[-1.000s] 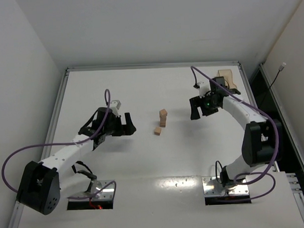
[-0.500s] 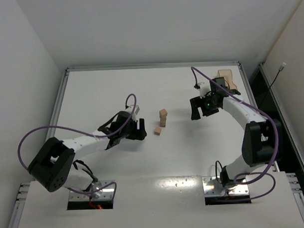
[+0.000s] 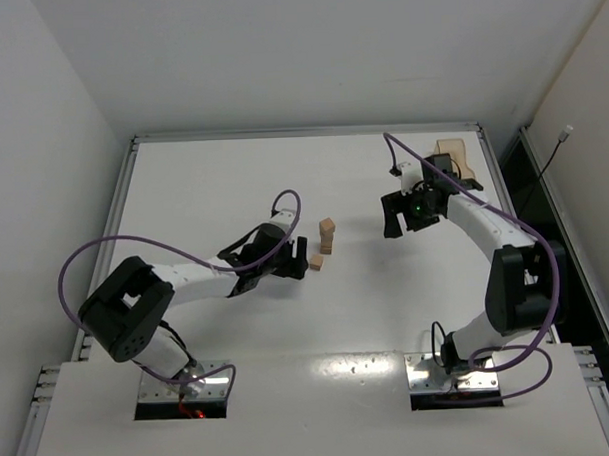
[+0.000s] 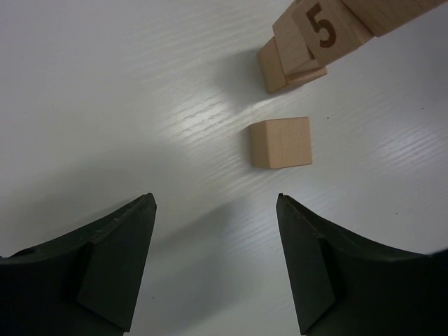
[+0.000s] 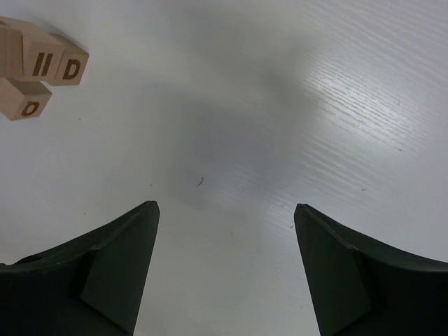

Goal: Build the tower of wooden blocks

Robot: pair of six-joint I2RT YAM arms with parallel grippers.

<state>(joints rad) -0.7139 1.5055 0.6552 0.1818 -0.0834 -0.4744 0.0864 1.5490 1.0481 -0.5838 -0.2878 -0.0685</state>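
Observation:
A short tower point(image 3: 327, 235) of tan wood cubes stands mid-table; in the left wrist view point(image 4: 308, 42) its top cube shows a "5". One loose wood block point(image 3: 315, 262) lies just in front of it, plain-faced in the left wrist view point(image 4: 281, 142). My left gripper point(image 3: 298, 260) is open and empty, right beside the loose block on its left, jaws wide apart point(image 4: 215, 206). My right gripper point(image 3: 395, 223) is open and empty, well to the right of the tower point(image 5: 224, 210). The right wrist view shows the lettered cubes point(image 5: 42, 66) at its far upper left.
A translucent tan plastic tray point(image 3: 454, 158) lies at the table's back right corner, behind the right arm. Metal rails edge the white table point(image 3: 203, 182). Purple cables loop from both arms.
My left arm has moved a short way right, bringing its open gripper up to the loose block. The right arm and the blocks have not moved.

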